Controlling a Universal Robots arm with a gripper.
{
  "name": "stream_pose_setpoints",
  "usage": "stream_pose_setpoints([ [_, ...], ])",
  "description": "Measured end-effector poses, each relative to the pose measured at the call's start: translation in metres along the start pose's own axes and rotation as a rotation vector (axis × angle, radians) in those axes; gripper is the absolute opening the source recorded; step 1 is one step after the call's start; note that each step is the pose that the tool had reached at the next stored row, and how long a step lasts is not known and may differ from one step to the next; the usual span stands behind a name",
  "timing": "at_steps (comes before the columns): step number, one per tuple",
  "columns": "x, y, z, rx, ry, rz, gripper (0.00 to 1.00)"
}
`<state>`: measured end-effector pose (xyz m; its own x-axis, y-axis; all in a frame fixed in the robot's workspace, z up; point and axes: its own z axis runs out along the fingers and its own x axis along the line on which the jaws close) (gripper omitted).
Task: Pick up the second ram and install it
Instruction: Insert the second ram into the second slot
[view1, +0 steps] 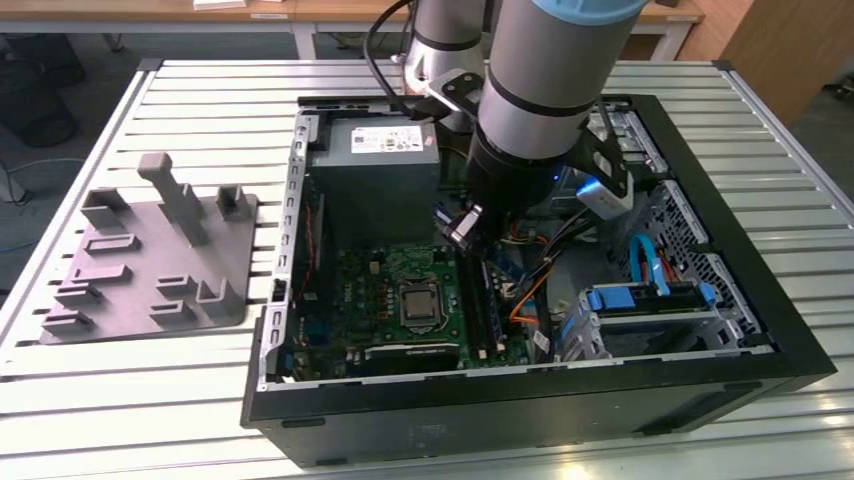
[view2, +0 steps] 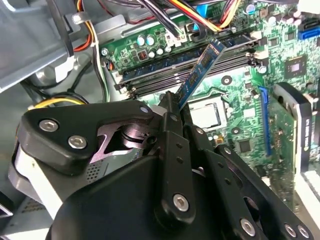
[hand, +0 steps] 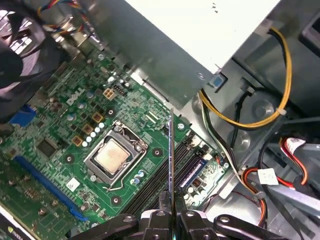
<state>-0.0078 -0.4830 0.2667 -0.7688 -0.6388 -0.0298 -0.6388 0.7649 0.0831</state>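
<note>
Second wrist view shows my end effector (view2: 176, 100) clenched on the second ram (view2: 200, 70), a narrow blue-labelled strip sticking out tilted from between my fingers (view2: 172, 130). Its far end hangs over the long black memory slots (view2: 150, 72); whether it touches them I cannot tell. In the first wrist view the strip appears edge-on near the processor socket (hand: 112, 157) on the green motherboard (hand: 60, 120). In the exterior view my arm (view1: 547, 90) reaches down into the open black computer case (view1: 534, 395), which lies on a table (view1: 200, 95) of pale metal slats. The grey holder block (view1: 147, 260) sits on that table at the exterior view's left, apart from the case. Beyond stand wooden desks (view1: 134, 12) over a dark floor (view1: 187, 45).
</note>
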Motion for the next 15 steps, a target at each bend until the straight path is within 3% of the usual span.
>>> stream_pose_setpoints([
  [15,0.0,-0.0001,0.0007,0.0049,-0.0138,0.165,0.14],
])
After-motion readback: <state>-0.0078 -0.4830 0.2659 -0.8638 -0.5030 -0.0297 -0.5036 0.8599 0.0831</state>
